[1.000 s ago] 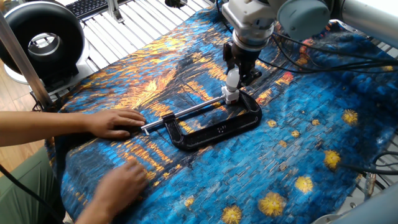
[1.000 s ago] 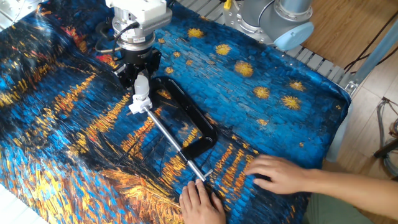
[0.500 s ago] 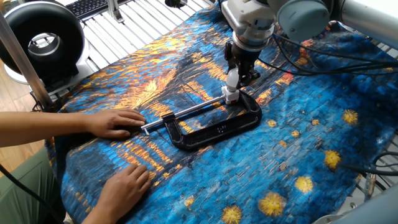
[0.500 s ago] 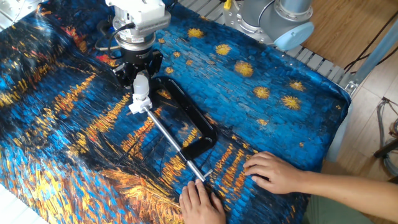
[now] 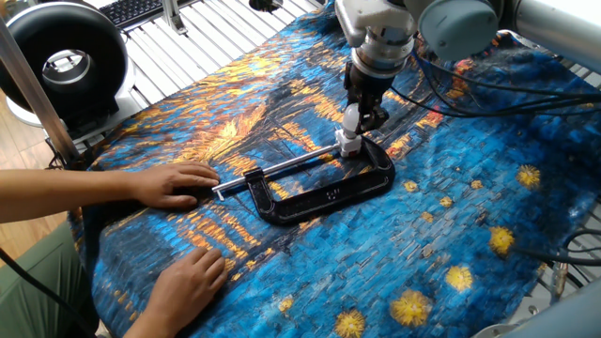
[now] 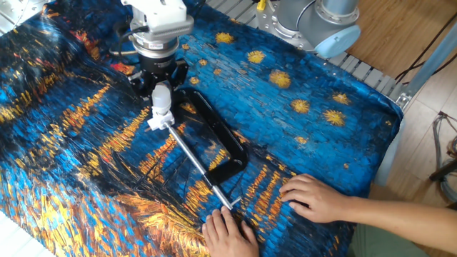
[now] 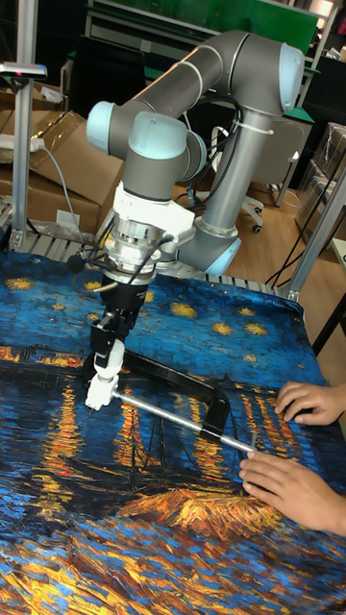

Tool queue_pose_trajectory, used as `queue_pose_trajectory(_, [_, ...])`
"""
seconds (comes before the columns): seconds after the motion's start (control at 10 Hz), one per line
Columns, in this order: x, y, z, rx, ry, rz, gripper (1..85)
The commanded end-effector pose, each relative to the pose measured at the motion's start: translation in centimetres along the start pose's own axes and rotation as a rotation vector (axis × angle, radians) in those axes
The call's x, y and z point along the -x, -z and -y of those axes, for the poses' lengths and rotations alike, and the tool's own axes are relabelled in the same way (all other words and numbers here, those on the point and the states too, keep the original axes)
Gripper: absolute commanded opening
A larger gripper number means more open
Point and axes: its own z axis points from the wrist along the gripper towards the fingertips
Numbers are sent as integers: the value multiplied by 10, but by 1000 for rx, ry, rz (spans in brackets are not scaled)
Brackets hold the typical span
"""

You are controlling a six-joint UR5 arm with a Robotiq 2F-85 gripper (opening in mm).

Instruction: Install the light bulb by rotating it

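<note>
The light bulb (image 5: 351,119) (image 6: 162,98) (image 7: 112,356) stands upright with its white globe on top and its neck pointing down into a small white socket block (image 5: 348,145) (image 6: 158,120) (image 7: 99,392) directly beneath it. The gripper (image 5: 362,116) (image 6: 161,91) (image 7: 111,348) reaches straight down from above, and its two black fingers (image 6: 146,83) sit closed against opposite sides of the globe, grasping the light bulb. The socket block sits at the far end of a black C-clamp (image 5: 329,192) (image 6: 223,139) (image 7: 183,381), which lies flat on the table; the block rests where the clamp's long silver screw rod (image 5: 286,167) (image 6: 197,165) (image 7: 178,414) meets the frame's far jaw. The rod runs from the block toward the near left of the scene in one fixed view, ending at a small crossbar handle. One bare human hand (image 5: 175,183) (image 6: 230,235) (image 7: 288,485) lies flat on the cloth at that handle end, fingertips touching it or just beside it. The other hand (image 5: 185,279) (image 6: 315,199) (image 7: 310,403) rests palm down on the cloth near the clamp's frame, apart from it. Everything lies on a blue and orange painted-style tablecloth (image 5: 451,216) (image 6: 64,157) (image 7: 173,538) dotted with yellow stars. Above the gripper rises the grey UR5 arm (image 5: 451,23) (image 6: 321,21) (image 7: 240,86), with black cables (image 5: 488,89) trailing beside it. A round black fan-like device (image 5: 64,61) stands at the far left corner in one fixed view.
</note>
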Motion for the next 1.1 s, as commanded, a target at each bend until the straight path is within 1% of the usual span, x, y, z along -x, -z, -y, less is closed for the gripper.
queue_pose_trajectory(0.0, [9,-4,1,6,-125,33,157])
queue_pose_trajectory(0.1, [12,-6,3,1,-170,39,157])
queue_pose_trajectory(0.2, [10,-4,4,3,-199,38,157])
queue_pose_trajectory(0.4, [3,9,9,6,-215,38,140])
queue_pose_trajectory(0.5, [1,13,10,19,-235,43,137])
queue_pose_trajectory(0.6, [3,8,12,15,-278,57,140])
queue_pose_trajectory(0.7, [8,3,22,-13,-315,68,147])
queue_pose_trajectory(0.8, [11,-2,29,-27,-349,79,147])
queue_pose_trajectory(0.9, [13,-4,30,-21,-381,91,147])
queue_pose_trajectory(1.0, [13,-5,30,-20,-381,90,157])
